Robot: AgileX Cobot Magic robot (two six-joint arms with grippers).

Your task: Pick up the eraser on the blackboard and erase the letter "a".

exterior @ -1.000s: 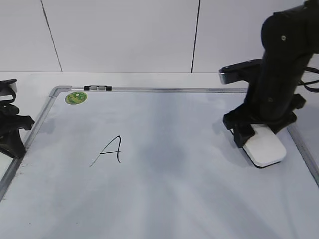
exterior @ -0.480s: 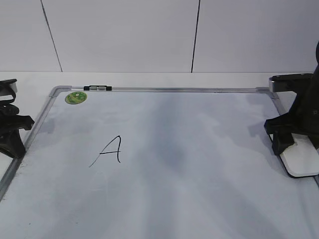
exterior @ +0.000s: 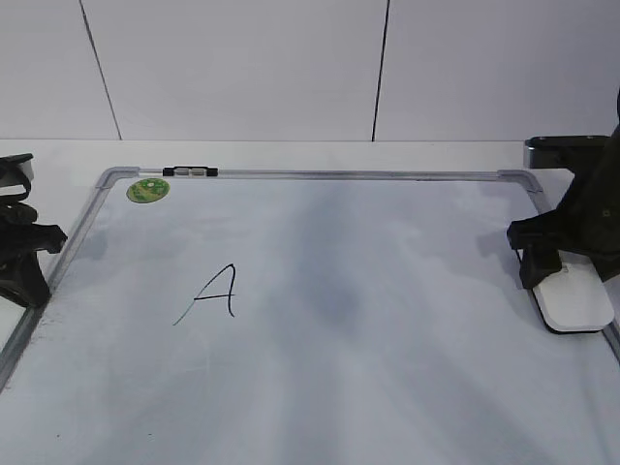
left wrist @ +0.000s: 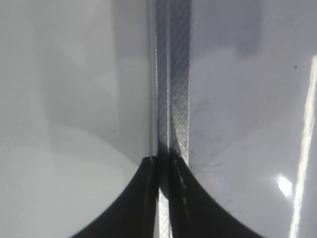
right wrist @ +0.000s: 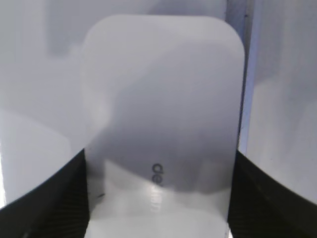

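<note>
Over at the right edge of the blackboard [exterior: 387, 320], the right end effector [exterior: 562, 254] has its two dark fingers closed against the long sides of the eraser [exterior: 573, 301], gripping it. In the exterior view the eraser is a white rounded block with a thin black underside; it lies just inside the grey frame on the right side, below the rounded top-right corner. Whether it touches the board or hangs just above it cannot be told. The right wrist view shows the same eraser [right wrist: 163, 124] from above, with a faint printed word on its top, a dark finger [right wrist: 44, 198] on each side of it and the frame strip running just beside its right edge.

On the left part of the board stands a pointed capital letter [exterior: 215, 294] in thin black marker with a long tail to the lower left, well apart from the eraser. A round green sticker [exterior: 147, 190] sits in the top-left corner, and a small black-and-silver clip [exterior: 190, 171] rests on the top frame near it.

At the far left, the left end effector [exterior: 21, 254] has its fingertips at the left frame strip. In the left wrist view its fingers [left wrist: 148, 198] are pressed together with nothing between them, over the frame strip [left wrist: 173, 99].
</note>
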